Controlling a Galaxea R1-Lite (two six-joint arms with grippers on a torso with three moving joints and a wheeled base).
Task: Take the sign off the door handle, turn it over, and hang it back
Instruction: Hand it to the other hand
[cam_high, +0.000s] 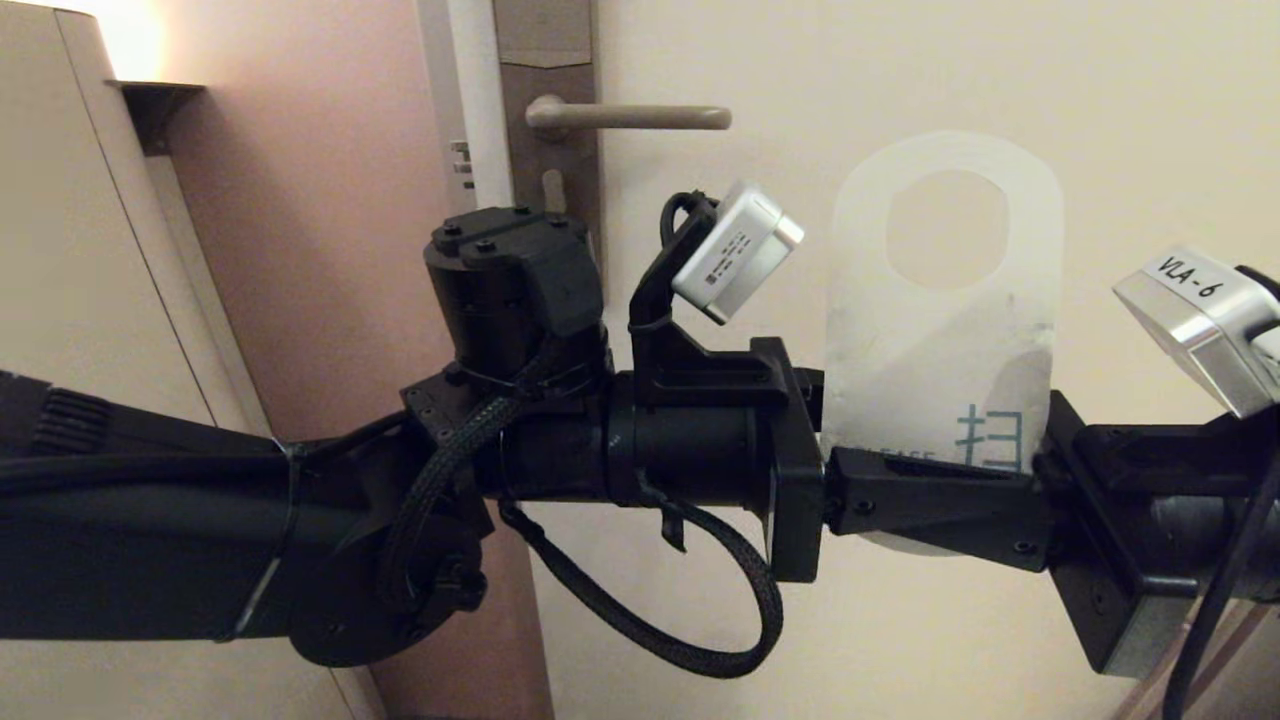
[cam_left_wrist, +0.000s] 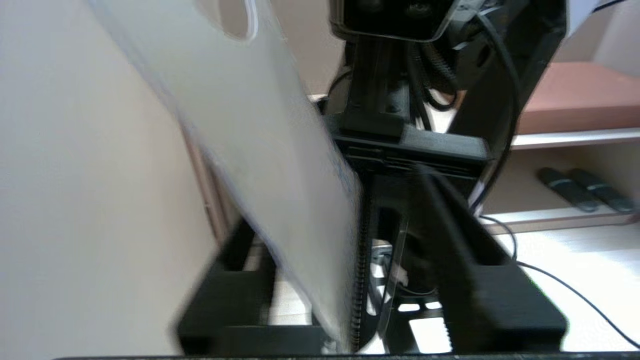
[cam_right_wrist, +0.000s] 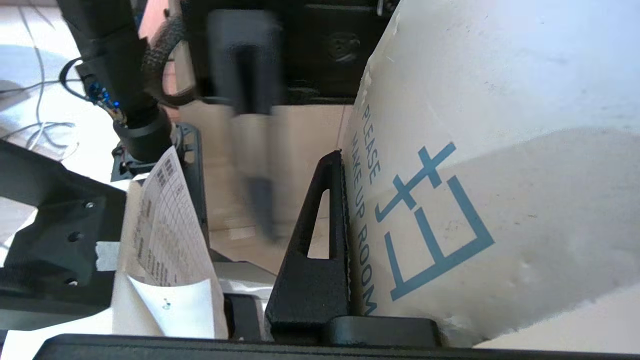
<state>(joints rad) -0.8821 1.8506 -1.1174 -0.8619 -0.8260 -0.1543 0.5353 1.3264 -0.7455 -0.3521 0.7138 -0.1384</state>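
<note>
Door handle (cam_high: 628, 117) sits up and to the left of both grippers, lever lying level, free tip pointing right, nothing hanging on it. The left gripper (cam_high: 925, 490) reaches in from the left at the sign's bottom edge, fingers parted around the card. The sign (cam_high: 940, 300) stands upright between the two grippers, long axis vertical, oval hole on top, white "PLEASE MAKE UP ROOM" side facing the camera. The right gripper (cam_high: 1040, 455) is clamped on its lower right corner.
</note>
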